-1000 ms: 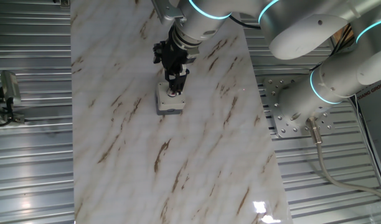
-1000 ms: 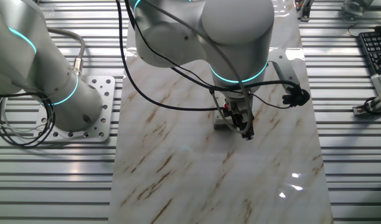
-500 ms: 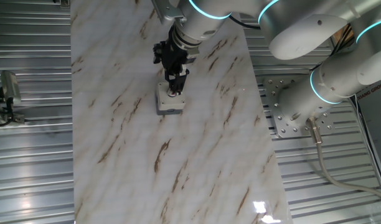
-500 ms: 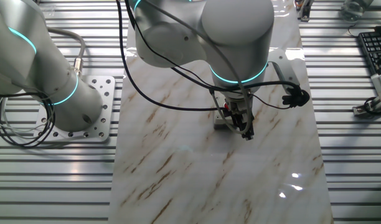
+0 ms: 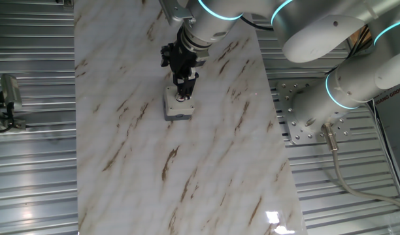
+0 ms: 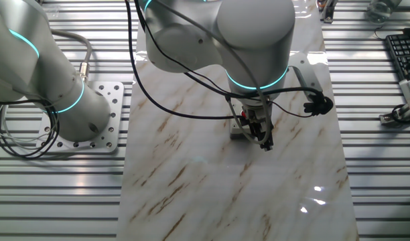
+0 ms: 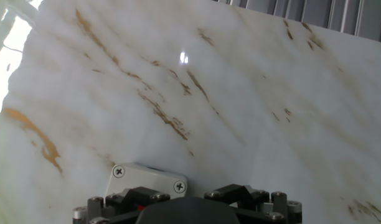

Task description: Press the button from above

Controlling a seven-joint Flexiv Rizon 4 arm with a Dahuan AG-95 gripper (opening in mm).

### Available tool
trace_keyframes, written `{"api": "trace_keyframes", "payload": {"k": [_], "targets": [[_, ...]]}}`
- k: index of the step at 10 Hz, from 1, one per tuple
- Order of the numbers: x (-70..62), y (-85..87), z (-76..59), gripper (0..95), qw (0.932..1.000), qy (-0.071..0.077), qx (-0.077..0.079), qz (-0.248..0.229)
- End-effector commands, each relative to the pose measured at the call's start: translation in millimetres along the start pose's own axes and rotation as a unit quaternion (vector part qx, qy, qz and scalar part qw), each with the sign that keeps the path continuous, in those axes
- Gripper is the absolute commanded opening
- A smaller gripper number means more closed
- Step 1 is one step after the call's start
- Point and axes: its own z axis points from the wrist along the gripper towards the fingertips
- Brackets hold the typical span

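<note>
One fixed view shows us the button as a tiny red spot on top of its small grey box, which sits on the marble worktop near the middle. The fingers hover above the worktop with the box still just ahead, so we think the press has not happened yet. The arm reaches out over the worktop with the hand pointing straight down, and the fingers are apart.
</note>
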Motion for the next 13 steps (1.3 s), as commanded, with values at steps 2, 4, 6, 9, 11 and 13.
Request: {"api": "trace_keyframes", "payload": {"k": [2, 4, 6, 9, 11, 13], "targets": [[0.1, 0.1, -0.1, 95.0, 1.0, 0.003, -0.001, -0.004], [0.1, 0.1, -0.1, 95.0, 0.9999, 0.003, -0.002, -0.011], [0.1, 0.1, -0.1, 95.0, 0.9999, 0.007, -0.005, -0.012], [0.1, 0.1, -0.1, 95.0, 0.9999, 0.01, -0.007, -0.012], [0.1, 0.1, -0.1, 95.0, 0.9997, 0.012, -0.006, -0.02], [0.1, 0.1, -0.1, 95.0, 0.9994, 0.014, -0.015, -0.027]]}}
